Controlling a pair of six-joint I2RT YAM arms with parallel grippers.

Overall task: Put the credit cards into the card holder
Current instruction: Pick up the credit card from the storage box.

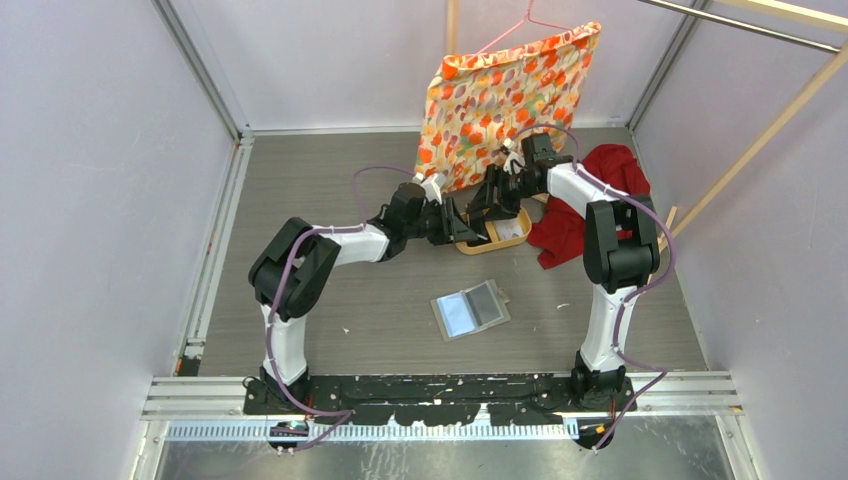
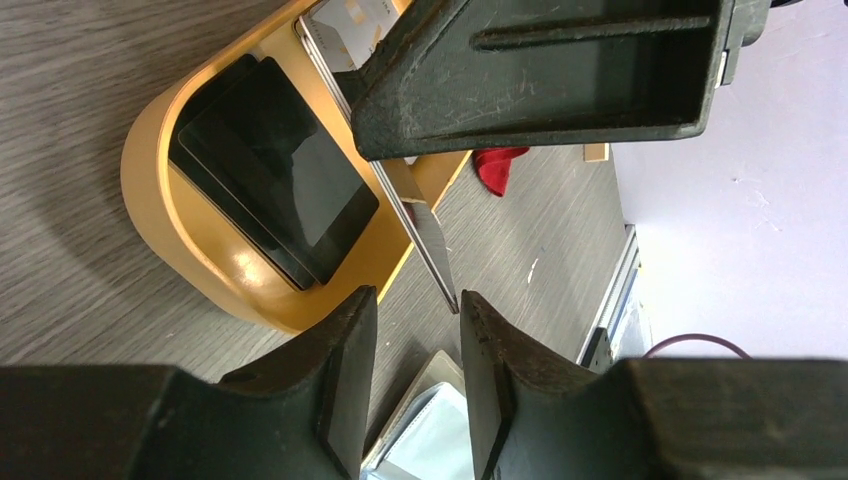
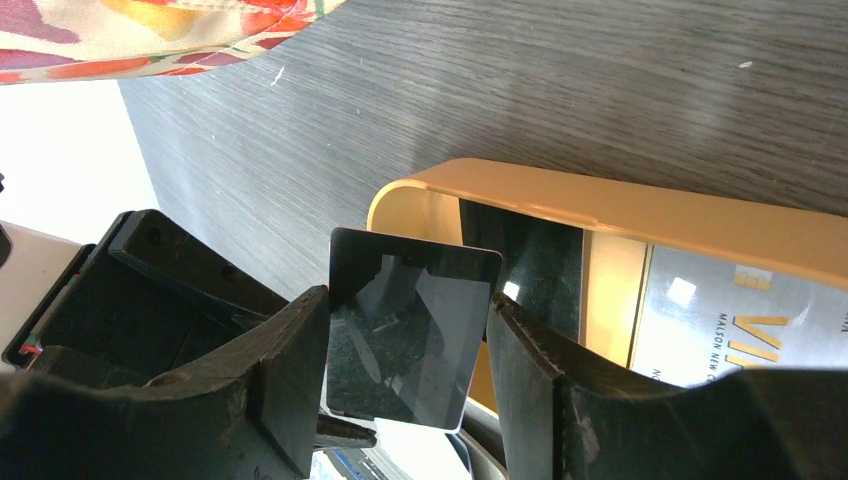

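Note:
The card holder [image 1: 470,310] lies open on the table near the front, pale inside up; it also shows low in the left wrist view [image 2: 440,440]. My right gripper [image 1: 492,210] [image 3: 408,295] is over the tan tray [image 1: 495,243] [image 3: 600,205], shut on the side edges of a black card [image 3: 405,340]. That card shows edge-on in the left wrist view [image 2: 425,235], tilted, its lower corner at my left gripper's [image 1: 468,228] [image 2: 415,300] fingertips. The left gripper is open and grips nothing. Black cards [image 2: 270,170] and a silver printed card [image 3: 720,320] lie in the tray [image 2: 200,270].
A floral cloth [image 1: 510,90] hangs on a pink hanger just behind the tray. A red cloth [image 1: 585,200] lies right of the tray under the right arm. Wooden rods [image 1: 770,130] lean at the far right. Walls close both sides.

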